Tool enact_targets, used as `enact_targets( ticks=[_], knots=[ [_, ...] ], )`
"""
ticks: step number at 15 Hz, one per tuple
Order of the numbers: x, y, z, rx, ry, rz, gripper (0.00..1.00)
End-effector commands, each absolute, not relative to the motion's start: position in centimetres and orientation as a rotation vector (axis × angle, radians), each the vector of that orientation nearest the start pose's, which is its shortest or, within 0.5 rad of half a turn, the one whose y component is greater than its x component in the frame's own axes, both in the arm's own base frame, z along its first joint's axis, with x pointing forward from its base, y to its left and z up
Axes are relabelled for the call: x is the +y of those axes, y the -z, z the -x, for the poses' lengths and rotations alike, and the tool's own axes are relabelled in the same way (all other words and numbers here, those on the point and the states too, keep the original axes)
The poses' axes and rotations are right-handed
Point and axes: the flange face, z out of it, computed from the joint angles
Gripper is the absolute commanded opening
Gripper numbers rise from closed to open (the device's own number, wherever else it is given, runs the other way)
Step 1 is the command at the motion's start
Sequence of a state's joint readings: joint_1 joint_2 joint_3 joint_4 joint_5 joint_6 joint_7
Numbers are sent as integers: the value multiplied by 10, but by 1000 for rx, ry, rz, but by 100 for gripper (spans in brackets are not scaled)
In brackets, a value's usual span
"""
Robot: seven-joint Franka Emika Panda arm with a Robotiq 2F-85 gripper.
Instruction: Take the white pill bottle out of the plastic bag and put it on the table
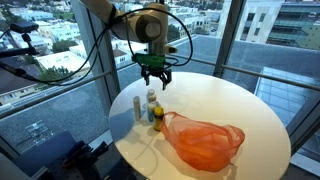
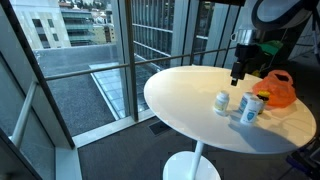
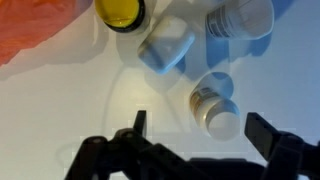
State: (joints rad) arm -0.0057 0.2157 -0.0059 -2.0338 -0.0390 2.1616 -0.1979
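A small white pill bottle (image 3: 213,108) with a white cap and a tan label stands on the round white table (image 3: 60,110), directly below my gripper (image 3: 200,128). It also shows in both exterior views (image 1: 152,97) (image 2: 222,101). The gripper (image 1: 154,75) (image 2: 238,72) hovers above the bottle, open and empty, with its fingers on either side of the cap in the wrist view. The orange plastic bag (image 1: 200,140) (image 2: 278,88) lies on the table beside the bottles, and its edge shows in the wrist view (image 3: 40,25).
Three other containers stand close by: a yellow-lidded jar (image 3: 120,10), a white bottle (image 3: 165,45) and a larger white bottle (image 3: 240,18). The table edge (image 1: 125,125) is near them. Glass walls surround the table.
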Motion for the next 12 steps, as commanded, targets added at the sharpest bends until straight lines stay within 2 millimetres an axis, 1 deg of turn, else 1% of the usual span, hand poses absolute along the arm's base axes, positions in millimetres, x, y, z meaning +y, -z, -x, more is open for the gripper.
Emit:
enact_targets(
  ticks=[1,6,9,12],
  knots=[
    [-35,-361,-561,-213,-209,3165,100],
    [-63,-390,-533,-169,-288,3144,100],
    [-74,-411,-517,-139,-335,3138,100],
    [-80,-435,-503,-116,-368,3132,100]
  ],
)
